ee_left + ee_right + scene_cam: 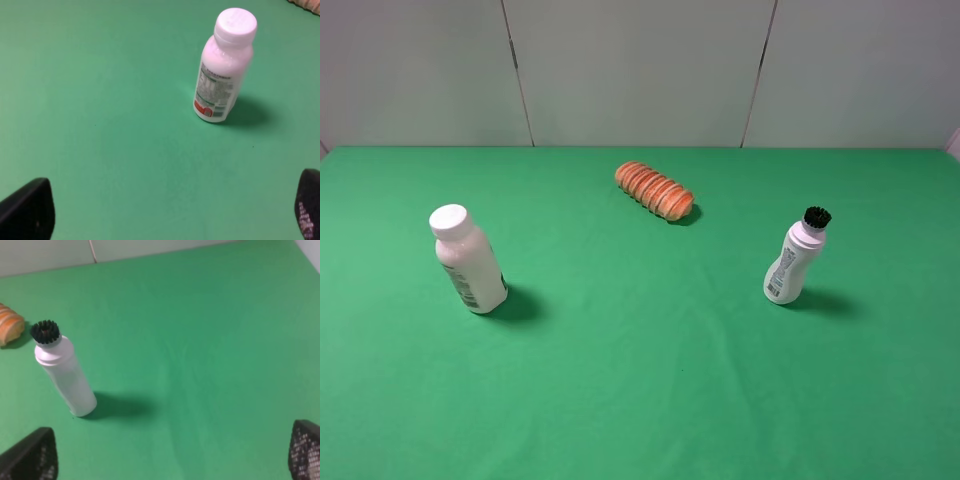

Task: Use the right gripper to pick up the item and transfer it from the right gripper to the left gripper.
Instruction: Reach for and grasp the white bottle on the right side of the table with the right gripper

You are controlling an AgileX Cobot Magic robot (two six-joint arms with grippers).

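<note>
Exterior high camera: above near edge of green table (640, 420), tilted down, facing grey wall panels (640, 70); distant, whole worktop in frame.
Left wrist camera: low, close, looks out between tips of left gripper (167, 215) at white-capped bottle (222, 70).
Right wrist camera: low, close, looks out between tips of right gripper (167, 455) toward brush-tipped bottle (65, 372); bread roll (9, 329) at frame edge.
Overhead view shares both bottles and roll with wrist views.

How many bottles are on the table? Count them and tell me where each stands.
2. A white-capped bottle stands on the left of the green table; a slim bottle with a black bristly tip stands on the right. None looks hidden.
</note>
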